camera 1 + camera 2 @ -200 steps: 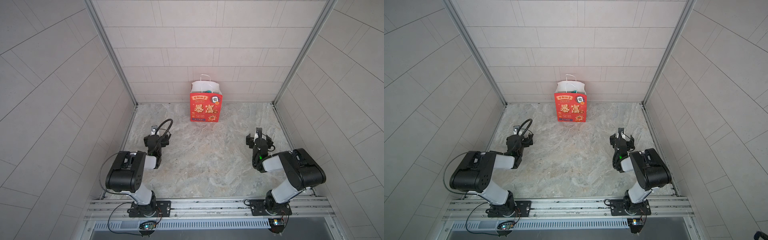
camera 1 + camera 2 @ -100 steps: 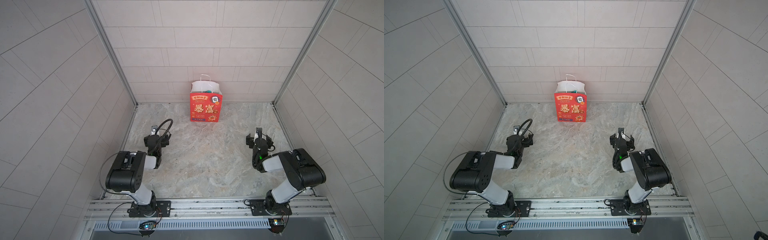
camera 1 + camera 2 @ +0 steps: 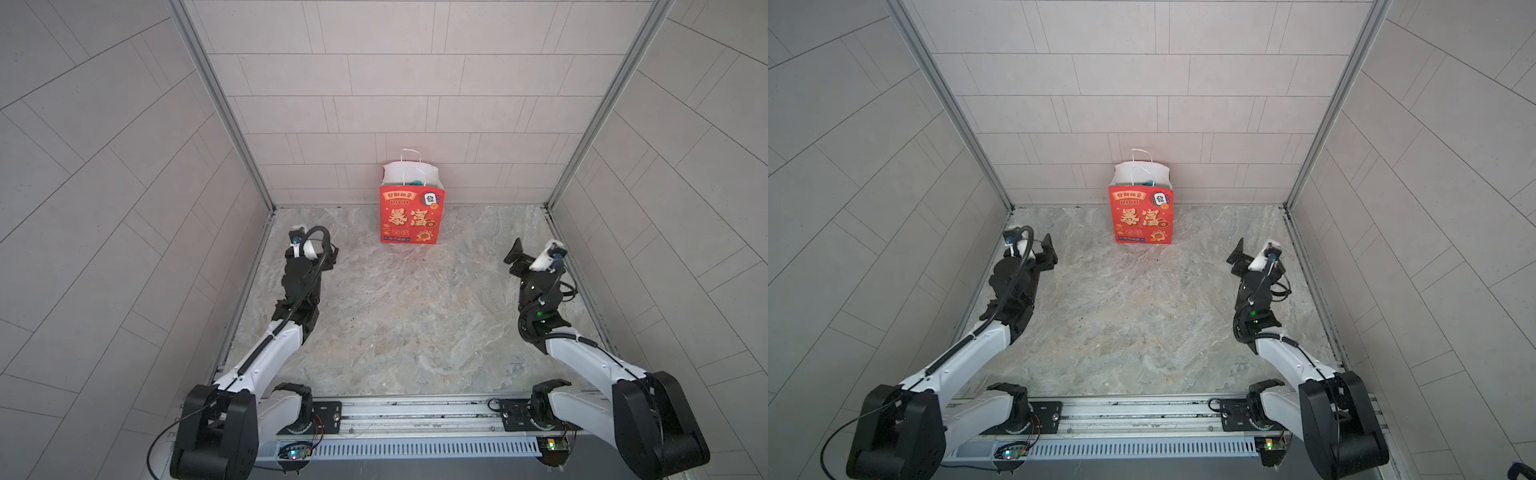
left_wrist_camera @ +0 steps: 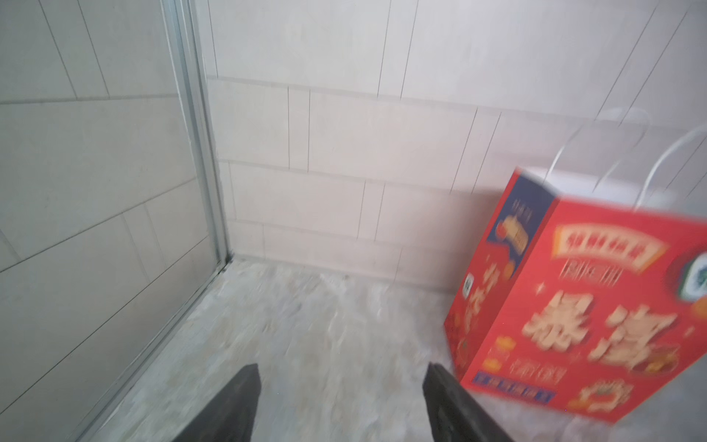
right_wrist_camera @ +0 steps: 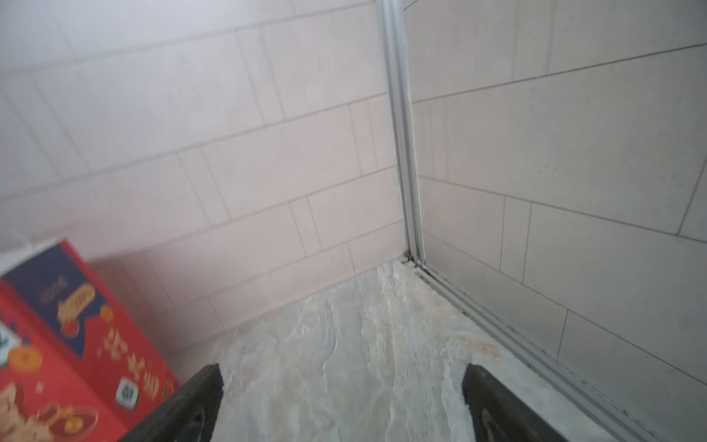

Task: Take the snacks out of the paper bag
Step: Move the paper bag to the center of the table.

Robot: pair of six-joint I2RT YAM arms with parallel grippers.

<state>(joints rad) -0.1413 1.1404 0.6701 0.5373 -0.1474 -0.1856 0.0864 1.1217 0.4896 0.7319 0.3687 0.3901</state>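
You see, in both top views: mottled grey stone floor [image 3: 395, 332]; pale tiled back wall [image 3: 395, 83]; matching tiled side walls [image 3: 104, 208]. Silver metal posts [image 3: 221, 108] stand at both back corners. Front edge: metal rail [image 3: 415, 411], slotted grille [image 3: 415, 449] just below it. Wrist views repeat floor, tiles and posts, blurred.

The front of the paper bag [image 3: 412, 224], at the bench's far edge, reads "RICH" in small letters and "暴富" in large gold characters. A printed mahjong tile [image 3: 429, 198] shows "發". The smaller print is unreadable.
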